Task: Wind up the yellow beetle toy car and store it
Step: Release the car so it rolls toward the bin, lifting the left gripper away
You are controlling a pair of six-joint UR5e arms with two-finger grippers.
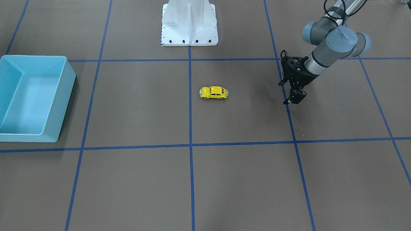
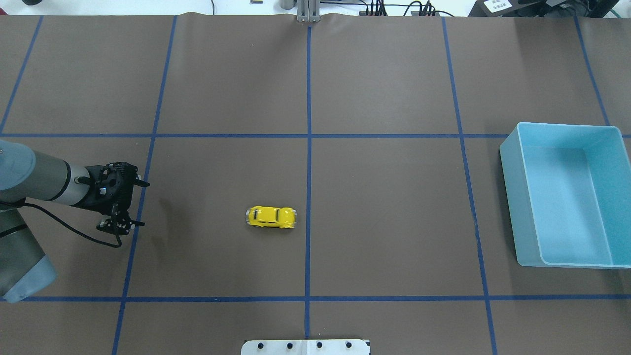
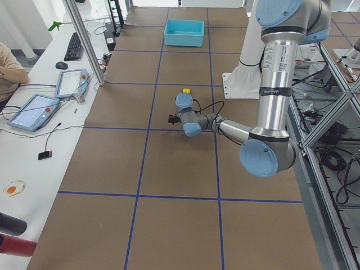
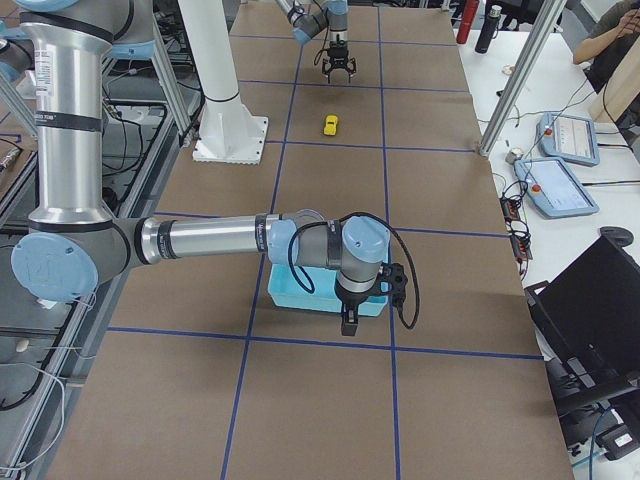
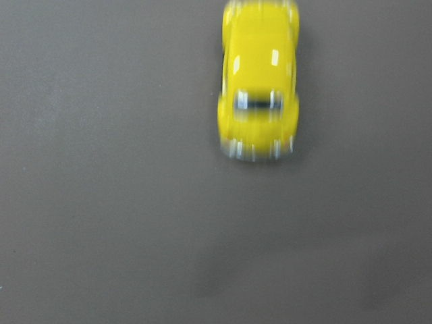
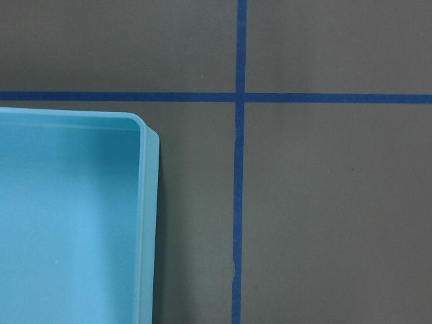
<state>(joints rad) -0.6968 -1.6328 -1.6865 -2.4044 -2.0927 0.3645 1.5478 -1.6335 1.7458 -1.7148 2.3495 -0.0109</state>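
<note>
The yellow beetle toy car (image 1: 214,92) stands on its wheels on the brown table near the centre tape line; it also shows in the overhead view (image 2: 271,217). It fills the upper middle of the left wrist view (image 5: 260,81), blurred. My left gripper (image 2: 120,226) hangs open and empty above the table, well to the car's left; in the front view it is (image 1: 292,101) on the right. My right gripper (image 4: 349,325) shows only in the right side view, above the near edge of the light blue bin (image 4: 300,295); I cannot tell if it is open.
The light blue bin (image 2: 510,162) stands empty at the table's right end, and its corner shows in the right wrist view (image 6: 140,202). The white robot base (image 1: 189,29) stands at the table's near middle edge. Blue tape lines grid the table.
</note>
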